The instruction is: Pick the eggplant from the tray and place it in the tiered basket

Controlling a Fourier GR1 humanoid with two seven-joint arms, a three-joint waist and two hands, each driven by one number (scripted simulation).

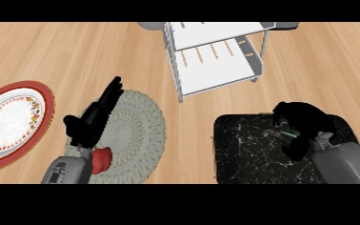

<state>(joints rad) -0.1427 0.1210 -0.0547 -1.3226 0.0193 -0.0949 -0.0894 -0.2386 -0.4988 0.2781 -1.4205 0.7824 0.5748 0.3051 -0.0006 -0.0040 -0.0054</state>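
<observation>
The black marbled tray (246, 157) lies at the lower right of the wooden counter. My right hand (304, 118) is over its far right part with the fingers curled downward. A small green, stem-like bit of the eggplant (287, 134) shows under the palm; the rest of it is hidden by the hand. The white tiered basket (211, 52) with its metal frame stands at the top centre, apart from the hand. My left hand (90, 120) rests open at the lower left, fingers straight and pointing away.
A round grey woven mat (137, 133) lies under the left hand, with a red object (103, 158) by the left wrist. A white plate with a red patterned rim (28, 114) sits at the left edge. Bare wood separates tray and basket.
</observation>
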